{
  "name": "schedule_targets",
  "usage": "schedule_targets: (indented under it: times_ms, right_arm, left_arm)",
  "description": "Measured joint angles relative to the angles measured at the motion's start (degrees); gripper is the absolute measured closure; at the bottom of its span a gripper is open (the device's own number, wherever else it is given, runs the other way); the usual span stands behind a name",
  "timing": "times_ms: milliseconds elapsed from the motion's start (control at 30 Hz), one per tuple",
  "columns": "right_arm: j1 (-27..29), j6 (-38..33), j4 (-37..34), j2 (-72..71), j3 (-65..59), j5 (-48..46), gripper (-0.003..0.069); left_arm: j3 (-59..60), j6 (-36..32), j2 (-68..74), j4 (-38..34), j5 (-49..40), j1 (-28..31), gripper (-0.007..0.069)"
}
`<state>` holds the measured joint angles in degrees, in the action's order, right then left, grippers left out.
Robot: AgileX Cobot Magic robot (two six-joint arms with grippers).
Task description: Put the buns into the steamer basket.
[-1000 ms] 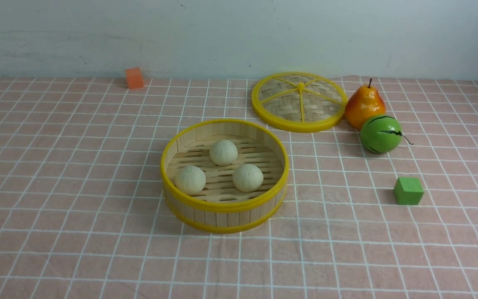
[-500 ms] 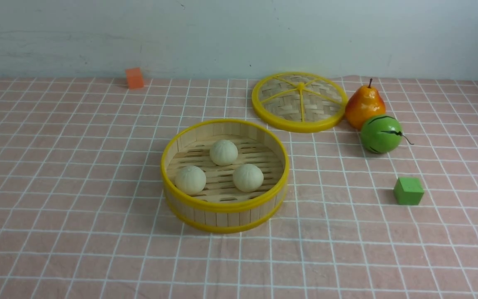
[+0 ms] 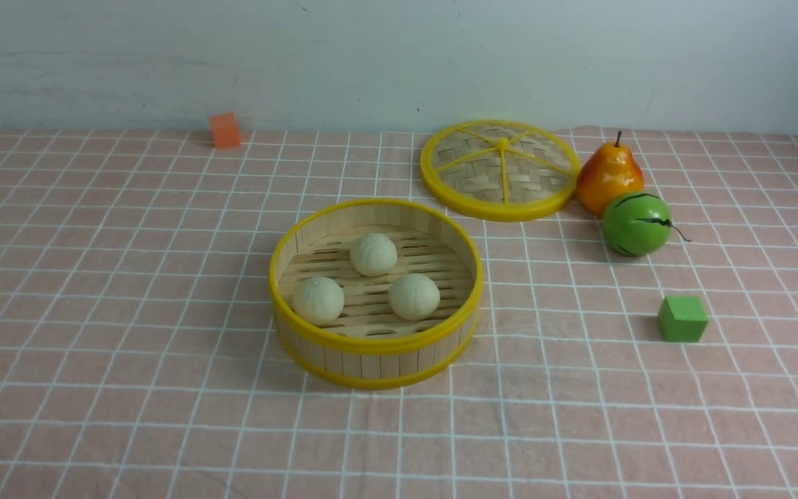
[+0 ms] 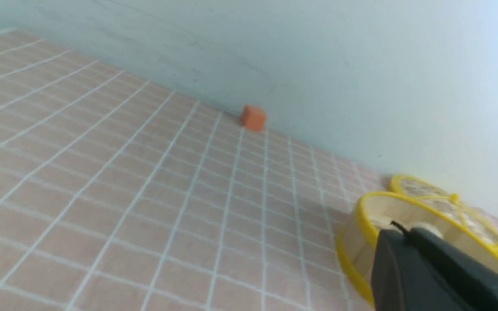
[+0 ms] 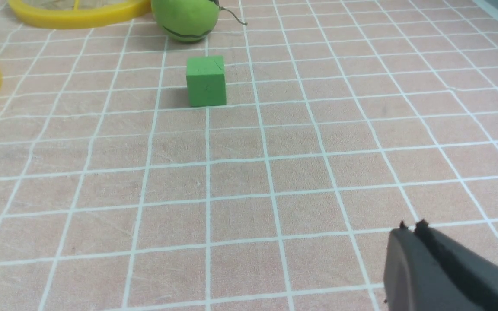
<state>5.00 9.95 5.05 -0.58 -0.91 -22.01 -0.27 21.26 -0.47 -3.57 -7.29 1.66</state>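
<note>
The steamer basket [image 3: 371,344] stands on the checked cloth in the middle of the front view. Three cream-white buns lie on its slat floor: one at the back [image 3: 373,254], one front left [image 3: 317,300], one front right [image 3: 413,296]. Neither arm shows in the front view. In the left wrist view my left gripper [image 4: 404,231] is shut and empty, held apart from the basket's wall [image 4: 361,242]. My right gripper [image 5: 411,226] is shut and empty above bare cloth, well short of the green cube [image 5: 206,80].
The woven yellow-rimmed lid [image 3: 499,170] lies behind the basket on the right. Beside it stand a pear [image 3: 608,177] and a green striped fruit [image 3: 636,224]. A green cube [image 3: 681,319] sits to the right, and an orange cube [image 3: 224,129] is by the back wall.
</note>
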Motion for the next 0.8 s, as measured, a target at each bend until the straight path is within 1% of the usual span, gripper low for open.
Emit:
schedule_targets:
  times_ms: [167,267,300,333,367,467,800]
  right_arm:
    - [0.0,0.0,0.0,0.0,0.0,0.0,0.0652]
    - [0.0,0.0,0.0,0.0,0.0,-0.02,0.0651]
    - [0.0,0.0,0.0,0.0,0.0,-0.02,0.0651]
    - [0.0,0.0,0.0,0.0,0.0,-0.02,0.065]
    - [0.0,0.0,0.0,0.0,0.0,-0.02,0.0649]
    - [0.0,0.0,0.0,0.0,0.01,-0.06,0.0648]
    - [0.0,0.0,0.0,0.0,0.01,-0.06,0.0639]
  left_arm:
    - [1.8,-3.52,-0.11,0.01,-5.45,0.93,0.0638]
    - [1.92,-9.79,-0.11,0.08,-10.46,0.93,0.0638]
    - [1.92,-9.79,-0.11,0.08,-10.71,0.93,0.0638]
    - [1.92,-11.83,-0.11,0.08,-12.5,0.93,0.0638]
    - [1.92,-12.47,-0.11,0.02,-13.3,0.93,0.0638]
    - [1.92,-13.53,-0.11,-0.09,-14.16,0.93,0.0638]
    - [1.92,-12.83,-0.11,-0.61,-14.41,0.93,0.0638]
